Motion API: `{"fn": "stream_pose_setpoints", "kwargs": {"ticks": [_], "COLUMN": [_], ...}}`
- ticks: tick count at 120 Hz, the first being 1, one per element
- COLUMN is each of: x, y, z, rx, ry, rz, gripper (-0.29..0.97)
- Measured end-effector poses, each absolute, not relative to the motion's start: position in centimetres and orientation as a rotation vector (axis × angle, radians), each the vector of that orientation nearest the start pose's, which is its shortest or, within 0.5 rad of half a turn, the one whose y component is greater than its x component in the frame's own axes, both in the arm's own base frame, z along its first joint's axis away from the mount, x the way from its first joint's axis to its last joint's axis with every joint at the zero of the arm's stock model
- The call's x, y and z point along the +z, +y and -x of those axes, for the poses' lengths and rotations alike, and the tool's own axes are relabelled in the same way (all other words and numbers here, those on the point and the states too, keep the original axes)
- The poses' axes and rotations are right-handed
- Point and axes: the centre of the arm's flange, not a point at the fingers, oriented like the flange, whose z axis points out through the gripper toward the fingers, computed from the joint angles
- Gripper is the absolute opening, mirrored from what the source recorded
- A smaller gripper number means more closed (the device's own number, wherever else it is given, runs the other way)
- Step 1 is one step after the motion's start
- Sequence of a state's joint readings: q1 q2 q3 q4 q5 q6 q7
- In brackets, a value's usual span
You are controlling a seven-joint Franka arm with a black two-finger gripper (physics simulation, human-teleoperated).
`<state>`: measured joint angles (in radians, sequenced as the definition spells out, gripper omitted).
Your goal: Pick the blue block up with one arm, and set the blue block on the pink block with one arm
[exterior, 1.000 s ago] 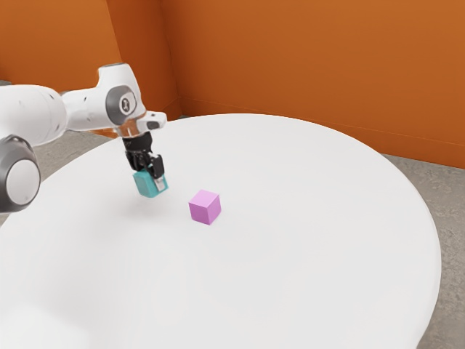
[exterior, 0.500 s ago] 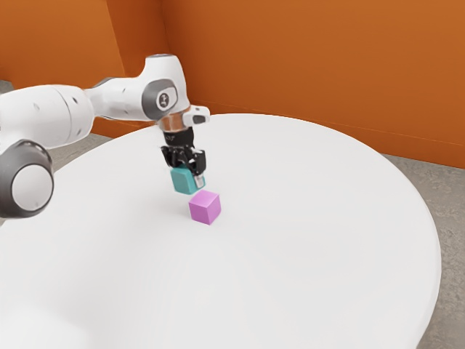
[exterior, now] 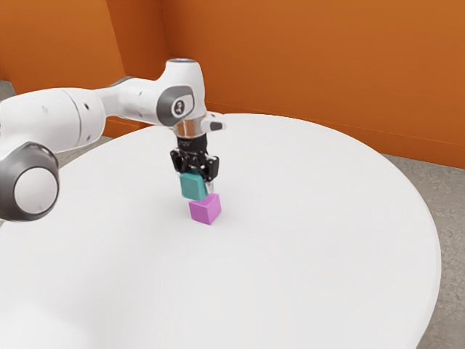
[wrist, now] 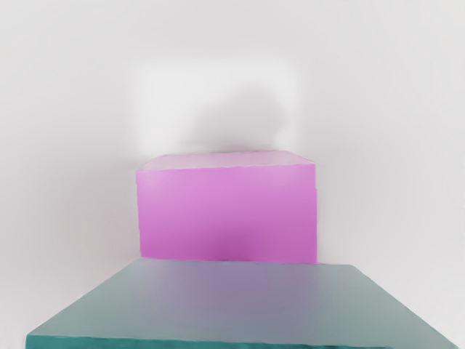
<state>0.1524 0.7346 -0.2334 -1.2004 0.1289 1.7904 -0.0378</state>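
blue block (exterior: 191,187): teal-blue cube, held off the table (exterior: 327,218) just above the pink block (exterior: 205,209). it sits slightly off the pink block's centre, toward the arm (exterior: 94,116). whether the two cubes touch cannot be told. in the wrist view the blue block (wrist: 240,309) lies just under the hand, with the pink block (wrist: 227,211) a little beyond it, which suggests the overlap is partial.

gripper (exterior: 195,173): pointing down, clenched on the blue block, one black finger on each of two opposite side faces near the top edge.

handling, judged: the cube looks rigid, light and smooth-faced, with no fragile parts. flat parallel sides suit a two-finger pinch. holding high on the sides leaves the lower face free for seating. smooth faces may slip if tilted.

pink block: a cube much the same size, resting flat on the table, so its top gives little margin. centre the blue block over it before releasing.

beyond the pink block: white round table, then the orange wall (exterior: 327,58).
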Motion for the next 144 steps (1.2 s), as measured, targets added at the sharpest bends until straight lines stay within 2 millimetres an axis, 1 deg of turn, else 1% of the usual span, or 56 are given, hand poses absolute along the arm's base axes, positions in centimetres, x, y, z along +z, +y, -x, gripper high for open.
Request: {"fn": "stream_pose_setpoints", "kwargs": {"ticks": [20, 48, 71, 110, 112, 117, 130, 144], "x": [33.5, 33.1, 33.2, 33.0, 33.0, 32.9, 32.9, 32.1], "y": [-0.6, -0.5, -1.3, -1.3, -1.3, -1.3, -1.3, -1.3], "z": [-73.4, -73.6, -73.7, -73.8, -73.8, -73.8, -73.8, -73.9], "rx": [0.214, 0.213, 0.193, 0.187, 0.187, 0.188, 0.188, 0.195], "ry": [0.0, -0.044, -0.02, -0.009, -0.008, -0.006, 0.001, 0.011], "rz": [3.156, 3.149, 3.142, 3.138, 3.138, 3.14, 3.146, 3.151], "gripper": [0.33, 0.33, 0.34, 0.34, 0.35, 0.43, 0.49, 0.57]}}
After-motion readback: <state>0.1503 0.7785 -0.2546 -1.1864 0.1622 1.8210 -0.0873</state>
